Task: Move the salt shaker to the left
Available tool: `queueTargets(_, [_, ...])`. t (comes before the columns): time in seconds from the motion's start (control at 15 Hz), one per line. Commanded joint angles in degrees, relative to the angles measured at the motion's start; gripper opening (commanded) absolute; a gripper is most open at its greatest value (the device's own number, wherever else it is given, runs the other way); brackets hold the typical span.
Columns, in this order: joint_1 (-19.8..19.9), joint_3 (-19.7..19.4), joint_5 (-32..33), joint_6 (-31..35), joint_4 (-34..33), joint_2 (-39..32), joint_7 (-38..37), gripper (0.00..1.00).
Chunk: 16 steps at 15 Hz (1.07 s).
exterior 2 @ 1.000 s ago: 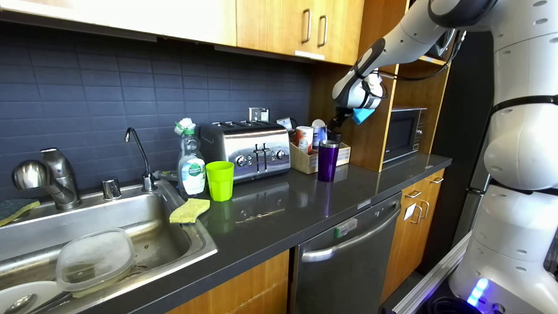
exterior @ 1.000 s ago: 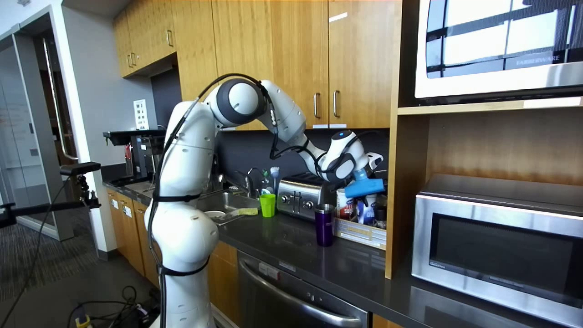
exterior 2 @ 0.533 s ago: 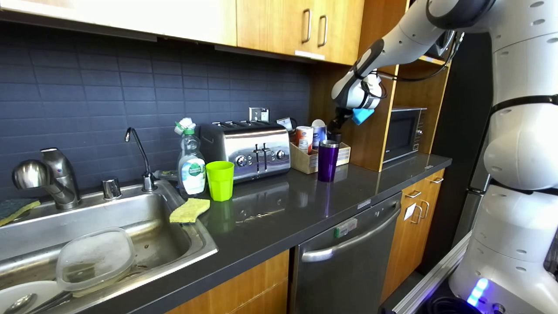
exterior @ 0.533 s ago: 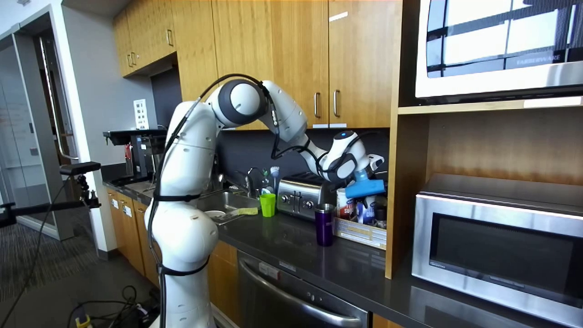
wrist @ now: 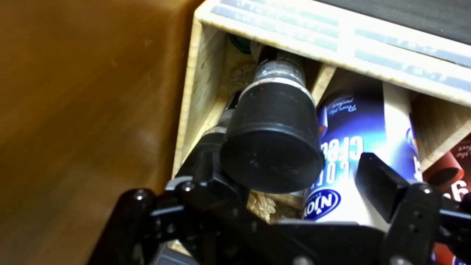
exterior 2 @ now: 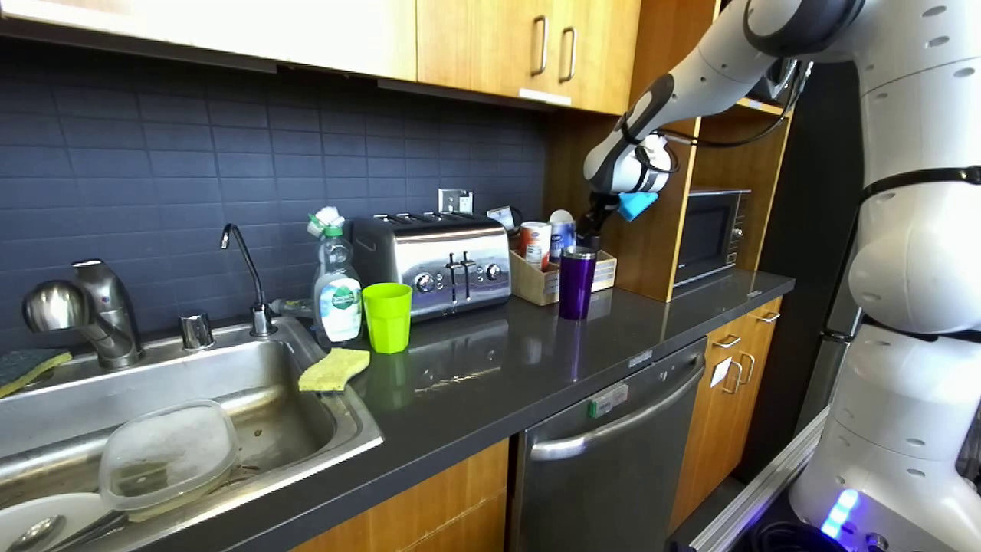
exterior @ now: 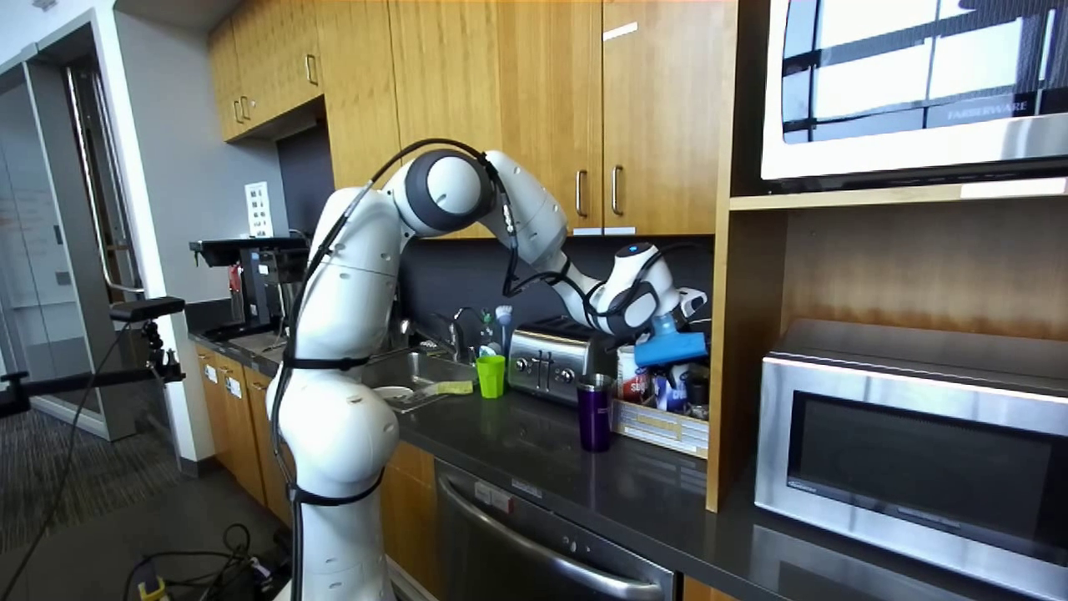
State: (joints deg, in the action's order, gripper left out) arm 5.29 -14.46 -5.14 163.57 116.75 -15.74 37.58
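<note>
Shaker (wrist: pixel 274 121) w/ black cap & clear neck is sitting in the end compartment of a wooden box (wrist: pixel 349 40), nr a wood panel (wrist: pixel 92 110); label's coming out too dark to read, so can't confirm it's the salt one, & its base is hiding behind the box wall. Second black-capped jar (wrist: pixel 206 141) is showing just beside it, same compartment, partly covered. Gripper (wrist: pixel 292 162) is hanging over the box, jaws well apart — the cap is showing btwn the fingers (wrist: pixel 379 184), much closer to the one on the wrist view's left. Can't tell if that finger's touching it. Opposite finger is hovering in front of a blue-&-white N'Joy canister (wrist: pixel 349 136), next compartment over; contact there also unclear. Red canister (wrist: pixel 461 156) is peeking in at the edge of that view.

In both exterior views the white arm (exterior: pixel 350 309) is arching over the counter (exterior: pixel 534 442), w/ a blue piece (exterior: pixel 670 348) hanging off the wrist. Purple tumbler (exterior 2: pixel 576 284) is standing upright just in front of the box. Silver toaster (exterior 2: pixel 433 264) is sitting next to the box, lime cup (exterior 2: pixel 387 318) by its far end. Yellow sponge (exterior 2: pixel 333 369) is lying on the sink (exterior 2: pixel 360 425) rim, nr a soap bottle (exterior 2: pixel 337 299) — plastic tub (exterior 2: pixel 168 456) is sitting down in the basin. Steel microwave (exterior: pixel 901 451) is standing past the panel
</note>
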Motion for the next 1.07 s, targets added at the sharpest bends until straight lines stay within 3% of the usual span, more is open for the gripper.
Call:
queueTargets(0.0, [3.7,1.3,7.5,-3.0,-2.2,-1.2,-6.3,1.0])
queueTargets(0.33, [5.3,3.1,12.2,-7.0,-3.2,-1.4,-10.4,1.0])
queueTargets(0.4, [5.6,3.6,12.4,-7.4,-3.3,-1.5,-10.4,0.94])
queueTargets(0.47, [6.1,4.2,11.8,-7.6,-3.4,-1.5,-9.8,0.74])
queueTargets(0.73, [7.5,6.2,10.5,-7.3,-3.4,-1.7,-9.1,0.45])
queueTargets(0.8, [7.8,6.6,10.3,-7.2,-3.4,-1.7,-9.0,0.4])
queueTargets(1.0, [8.6,7.5,9.8,-7.2,-3.0,-0.9,-8.6,0.4])
